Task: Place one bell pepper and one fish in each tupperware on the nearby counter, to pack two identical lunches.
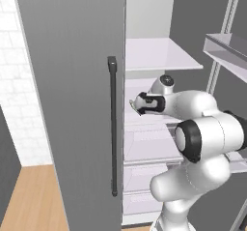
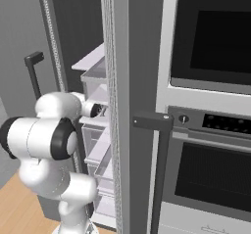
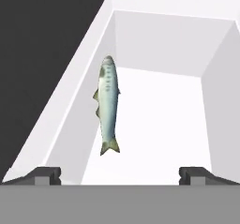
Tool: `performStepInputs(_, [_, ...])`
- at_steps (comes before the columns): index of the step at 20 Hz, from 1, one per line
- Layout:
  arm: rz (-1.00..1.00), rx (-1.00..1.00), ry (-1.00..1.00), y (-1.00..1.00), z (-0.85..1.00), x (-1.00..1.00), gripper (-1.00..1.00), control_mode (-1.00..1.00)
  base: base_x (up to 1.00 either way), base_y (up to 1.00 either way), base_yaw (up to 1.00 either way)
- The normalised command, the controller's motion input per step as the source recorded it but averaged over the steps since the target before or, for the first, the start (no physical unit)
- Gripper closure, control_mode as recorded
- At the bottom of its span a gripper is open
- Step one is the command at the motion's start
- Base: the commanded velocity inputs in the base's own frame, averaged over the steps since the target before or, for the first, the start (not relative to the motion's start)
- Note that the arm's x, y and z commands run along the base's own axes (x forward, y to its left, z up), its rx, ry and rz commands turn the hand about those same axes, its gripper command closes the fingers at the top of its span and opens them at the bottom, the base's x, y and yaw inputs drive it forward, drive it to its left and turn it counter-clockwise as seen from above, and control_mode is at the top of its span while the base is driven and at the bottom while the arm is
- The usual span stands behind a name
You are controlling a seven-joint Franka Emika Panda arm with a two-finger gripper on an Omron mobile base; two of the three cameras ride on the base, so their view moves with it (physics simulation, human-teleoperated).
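Observation:
A slim, pale greenish-silver fish (image 3: pixel 108 107) lies in a white fridge drawer (image 3: pixel 159 110), close along its left wall, with its tail toward me. My gripper (image 3: pixel 121 176) is open and empty, its fingertips (image 3: pixel 47 175) spread wide short of the tail, and the fish lies left of the line between them. In the left base view the hand (image 1: pixel 144 104) reaches into the open fridge at middle-shelf height. The bell peppers, the tupperwares and the counter are out of view.
The grey fridge door (image 1: pixel 72 104) with its long dark handle (image 1: pixel 112 128) stands just left of the arm. White shelves (image 1: pixel 159 53) sit above and below the hand. Door racks (image 1: pixel 226 51) are at the right. A wall oven (image 2: pixel 211 81) stands right of the fridge.

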Motion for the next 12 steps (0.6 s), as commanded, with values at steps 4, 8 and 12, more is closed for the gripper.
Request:
performStepInputs(4, [0.06,0.00,0.00,-0.01,-0.30,0.44,-1.00,-1.00,0.00,0.00,0.00])
performStepInputs(8, [0.00,0.00,0.00,0.08,-0.14,0.51,-1.00,-1.00,0.00,0.00,0.00])
performStepInputs(12, [0.00,0.00,0.04,0.13,-0.24,0.37,-1.00,-1.00,0.00,0.00,0.00])
